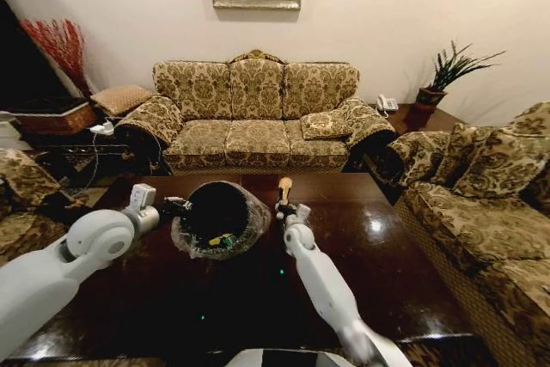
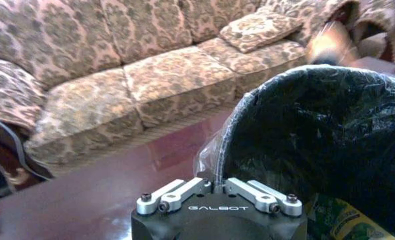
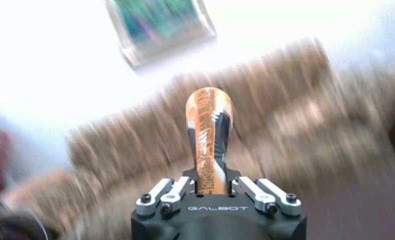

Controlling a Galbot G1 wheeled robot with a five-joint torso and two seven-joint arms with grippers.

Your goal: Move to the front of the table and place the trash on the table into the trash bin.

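The trash bin (image 1: pixel 215 212), black with a clear liner, stands tilted on the dark glossy table (image 1: pixel 412 247). My left gripper (image 1: pixel 176 206) is shut on its rim, and the left wrist view shows the fingers (image 2: pixel 217 184) clamped on the liner edge of the bin (image 2: pixel 331 130). A green wrapper (image 1: pixel 225 241) lies inside the bin (image 2: pixel 347 224). Just right of the rim, my right gripper (image 1: pixel 284 206) is shut on a small brown-orange bottle (image 1: pixel 284 186), held roughly level. The right wrist view has the bottle (image 3: pixel 209 130) sticking out from that gripper (image 3: pixel 214 186).
A patterned sofa (image 1: pixel 258 113) runs along the table's far side. An armchair (image 1: pixel 481 212) stands to the right, and another seat (image 1: pixel 21 182) to the left. Far right is a side table with a plant (image 1: pixel 443 79); far left, a wicker basket (image 1: pixel 56 118).
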